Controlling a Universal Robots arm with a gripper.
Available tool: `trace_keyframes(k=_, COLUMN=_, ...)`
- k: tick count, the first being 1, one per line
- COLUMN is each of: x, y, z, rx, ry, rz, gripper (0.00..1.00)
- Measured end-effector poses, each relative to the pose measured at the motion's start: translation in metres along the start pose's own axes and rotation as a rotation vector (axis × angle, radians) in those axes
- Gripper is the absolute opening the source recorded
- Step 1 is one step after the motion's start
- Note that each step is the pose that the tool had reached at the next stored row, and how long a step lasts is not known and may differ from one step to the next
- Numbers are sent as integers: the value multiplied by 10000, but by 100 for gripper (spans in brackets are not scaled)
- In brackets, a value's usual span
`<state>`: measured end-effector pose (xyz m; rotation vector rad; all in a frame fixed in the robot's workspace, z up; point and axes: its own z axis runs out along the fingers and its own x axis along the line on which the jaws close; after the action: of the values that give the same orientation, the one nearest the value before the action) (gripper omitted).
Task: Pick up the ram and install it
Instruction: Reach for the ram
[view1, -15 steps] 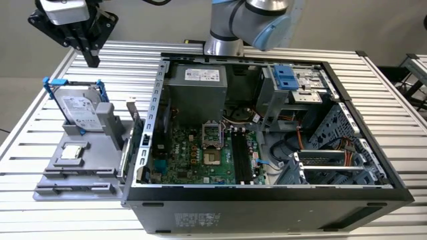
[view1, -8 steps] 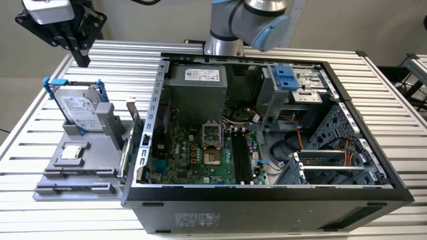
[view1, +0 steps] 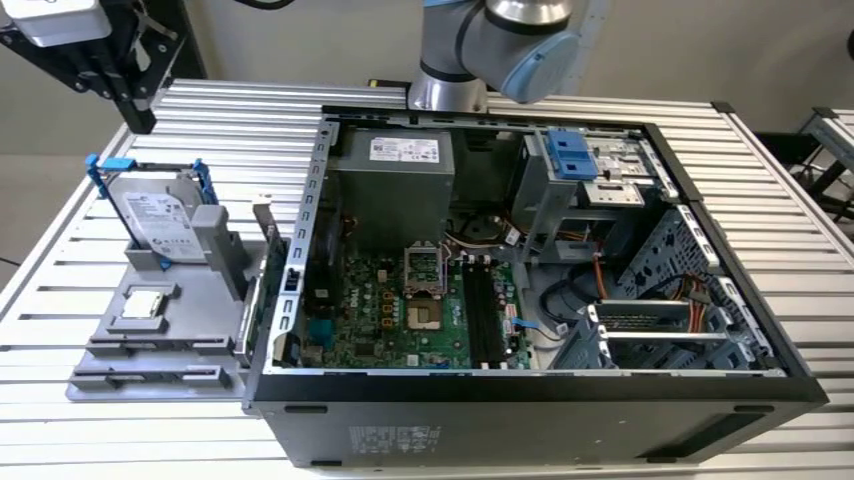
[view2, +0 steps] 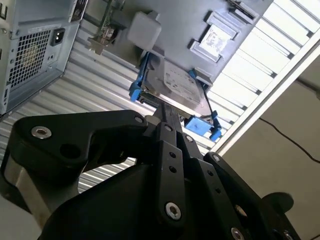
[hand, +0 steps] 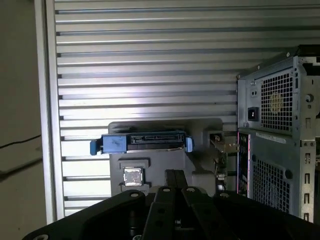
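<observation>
Cannot pin down the ram with certainty from these views. Closest to it in purpose: the long black memory slots, lying side by side on the green motherboard, too dark to tell whether a stick sits in one. Lies flat on the floor of the open black-and-grey computer case, side panel off, apparently so as to leave the slots reachable straight from above.

Just beside the case, on the exterior view's left: the grey plastic parts fixture, resting on the ribbed aluminium table. Props the silver hard drive in its blue frame upright in a slot and cradles the small square silver processor chip flat in a pocket, presumably to present each part in a known pose for a clean grasp.

Raised above the table beyond the fixture, well apart from every part: the black gripper, pointing down. Fingers drawn together in the second wrist view, with nothing seen between them. Judged from that: nothing in hand, pick-up already made.
</observation>
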<state>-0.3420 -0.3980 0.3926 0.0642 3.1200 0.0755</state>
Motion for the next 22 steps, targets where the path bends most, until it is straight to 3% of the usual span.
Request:
trace_keyframes(k=18, x=294, y=7, z=-5, rx=-10, ry=27, rz=-543, gripper=0)
trace_keyframes(k=22, x=327, y=8, z=-6, rx=-12, ry=30, rz=-618, gripper=0)
